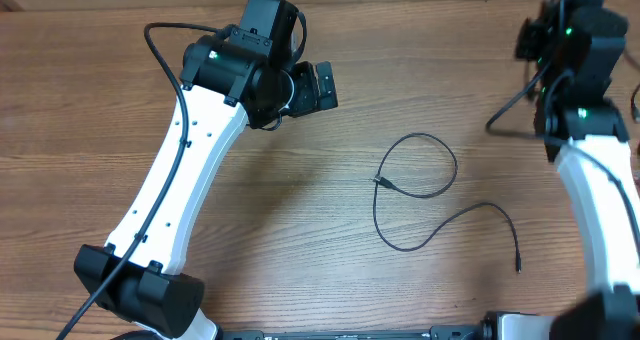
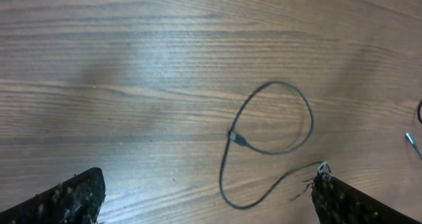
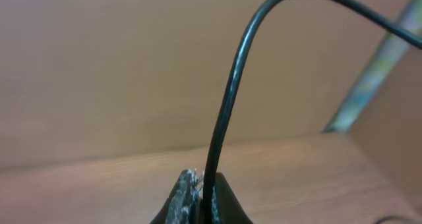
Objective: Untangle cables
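One thin black cable [image 1: 416, 135] lies on the wooden table in a loop with a long curved tail, its small plug [image 1: 383, 182] at the crossing. My left gripper [image 1: 318, 85] hovers up-left of it, open and empty. The left wrist view shows the same cable [image 2: 280, 83] beyond the wide-apart fingers [image 2: 79, 194], the left gripper [image 2: 208, 184] holding nothing. My right gripper [image 3: 201, 184] is shut on another black cable [image 3: 227, 99], which arches up and off to the right. In the overhead view the arm's own lead slants down from the right arm at the back right.
A small silvery tip [image 2: 412, 143] lies at the right edge of the left wrist view. The left arm's white link [image 1: 170, 180] crosses the left half of the table. The right arm [image 1: 590, 170] stands along the right edge. A wall rises behind the table.
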Robot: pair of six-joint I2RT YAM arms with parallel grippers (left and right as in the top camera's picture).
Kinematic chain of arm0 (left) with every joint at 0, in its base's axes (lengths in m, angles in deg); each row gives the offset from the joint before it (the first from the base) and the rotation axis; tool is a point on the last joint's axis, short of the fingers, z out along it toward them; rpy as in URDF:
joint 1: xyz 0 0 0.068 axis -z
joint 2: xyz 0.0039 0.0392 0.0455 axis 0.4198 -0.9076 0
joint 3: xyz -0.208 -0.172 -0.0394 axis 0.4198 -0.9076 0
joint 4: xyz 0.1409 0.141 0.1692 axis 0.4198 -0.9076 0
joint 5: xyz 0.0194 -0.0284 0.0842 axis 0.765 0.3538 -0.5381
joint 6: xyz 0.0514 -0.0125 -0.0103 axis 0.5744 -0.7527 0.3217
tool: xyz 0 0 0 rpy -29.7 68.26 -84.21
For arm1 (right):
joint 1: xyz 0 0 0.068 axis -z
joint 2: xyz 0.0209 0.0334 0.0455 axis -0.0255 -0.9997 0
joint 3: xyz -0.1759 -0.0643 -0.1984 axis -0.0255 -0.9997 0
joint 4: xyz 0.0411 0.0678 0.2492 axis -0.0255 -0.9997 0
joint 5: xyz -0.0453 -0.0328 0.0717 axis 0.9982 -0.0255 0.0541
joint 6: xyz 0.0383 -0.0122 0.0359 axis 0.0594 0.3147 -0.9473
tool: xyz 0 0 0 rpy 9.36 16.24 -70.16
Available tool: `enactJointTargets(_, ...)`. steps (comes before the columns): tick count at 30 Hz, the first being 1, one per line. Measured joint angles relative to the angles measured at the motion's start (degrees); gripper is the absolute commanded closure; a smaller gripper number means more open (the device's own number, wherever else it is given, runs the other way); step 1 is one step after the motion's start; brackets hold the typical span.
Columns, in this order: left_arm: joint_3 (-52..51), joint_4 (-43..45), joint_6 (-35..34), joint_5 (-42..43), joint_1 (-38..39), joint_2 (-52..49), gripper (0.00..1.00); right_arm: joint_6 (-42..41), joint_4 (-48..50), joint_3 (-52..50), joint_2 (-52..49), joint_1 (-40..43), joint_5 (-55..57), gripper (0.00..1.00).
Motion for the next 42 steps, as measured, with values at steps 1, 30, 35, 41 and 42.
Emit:
enactJointTargets(1,0.0,0.0,0.0,-0.33,0.0,0.0,0.01,0.63,3.67,0.0,-2.64,1.42,0.55,0.96)
enactJointTargets(30,0.0,0.0,0.0,-1.64,0.0,0.0,0.0,-7.96,-23.52,25.88,-30.67,2.86,-14.99,0.0)
enactJointTargets(35,0.0,-0.02,0.0,-1.62,0.02,0.0,0.0,-13.25,-35.98,26.08,-23.69,2.93,-19.15,0.0)
enactJointTargets(41,-0.02,-0.02,0.0,-1.64,0.0,0.0,0.0,-15.41,-51.23,26.36,-9.09,2.93,-20.68,0.0)
enactJointTargets(42,-0.02,-0.02,0.0,-1.64,0.0,0.0,0.0,-15.87,-52.83,26.53,-7.02,2.93,-20.81,0.0)
